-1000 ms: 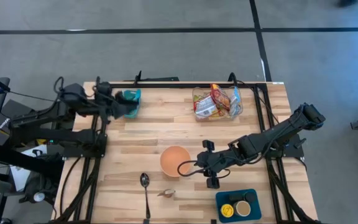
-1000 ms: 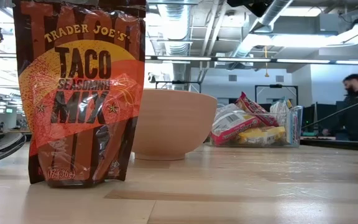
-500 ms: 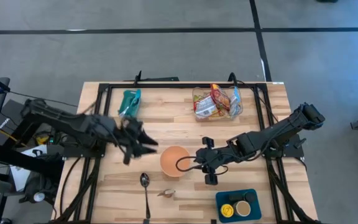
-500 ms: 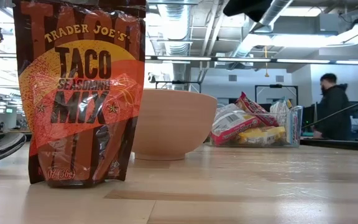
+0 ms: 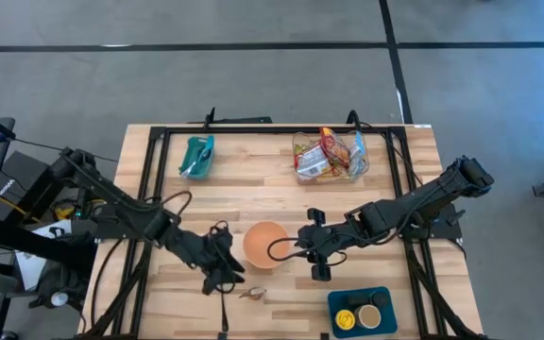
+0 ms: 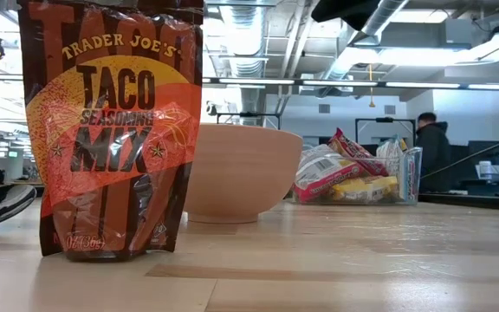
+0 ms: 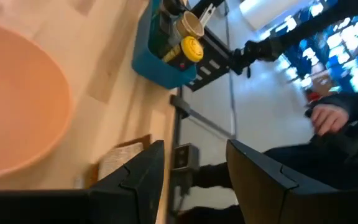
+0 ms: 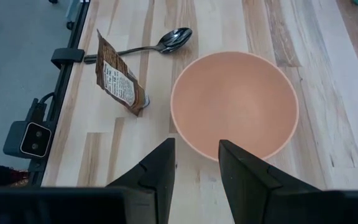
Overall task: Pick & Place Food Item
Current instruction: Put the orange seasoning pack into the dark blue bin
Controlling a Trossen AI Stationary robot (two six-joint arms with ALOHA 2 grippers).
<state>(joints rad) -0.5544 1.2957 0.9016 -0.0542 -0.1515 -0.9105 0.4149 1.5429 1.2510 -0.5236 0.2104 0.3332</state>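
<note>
**End effectors flank the bowl, both empty**

The left end effector [image 5: 223, 272], fingers apart and holding nothing, hangs over the spoon [image 8: 143, 48] near the desk's [image 5: 253, 194] front edge, just left of the orange bowl [image 5: 265, 243]. The taco seasoning packet [image 5: 252, 293] stands just beside it. The right end effector [image 5: 315, 247], fingers also apart, sits right of the bowl. A blue tray [image 5: 360, 311] lies front right; a clear snack bin [image 5: 330, 156] stands far.

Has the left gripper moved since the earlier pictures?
Yes. The left gripper swung from the teal container at the table's far edge to beside the bowl.

Peach bowl [image 5: 266, 244], brown-and-orange taco packet [image 6: 111, 130], teal tray [image 5: 360, 311], perhaps blue.
</note>
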